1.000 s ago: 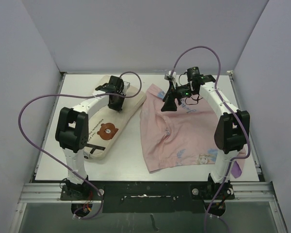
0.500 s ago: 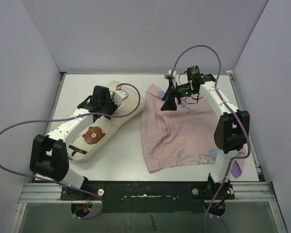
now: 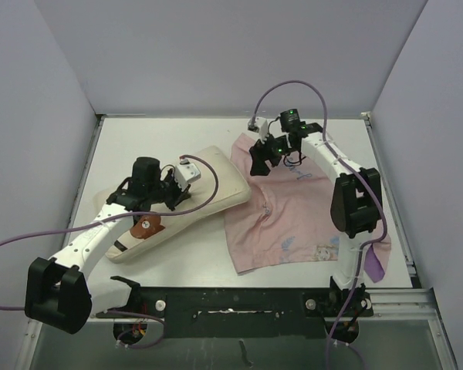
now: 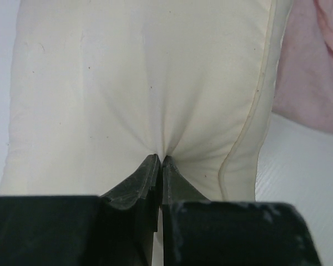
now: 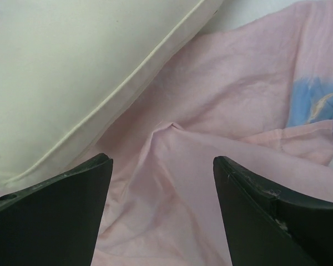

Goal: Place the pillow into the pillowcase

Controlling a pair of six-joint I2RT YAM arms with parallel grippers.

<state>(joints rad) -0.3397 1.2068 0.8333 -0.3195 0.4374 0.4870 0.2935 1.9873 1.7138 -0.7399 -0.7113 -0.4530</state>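
Left gripper (image 4: pixel 160 160): jaws pinched shut on a fold of the pillow (image 3: pixel 216 181), which lies slantwise on the surface (image 3: pixel 139 139), its right end touching the pillowcase (image 3: pixel 285 216); right gripper (image 5: pixel 162 163): jaws wide open, empty, above the pillowcase's edge.

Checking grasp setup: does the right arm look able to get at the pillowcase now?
Probably yes. The right tool hangs open just above the pillowcase, over a raised fold with nothing covering it. The pillow, pinched by the left tool, lies beside that fold, not over it.
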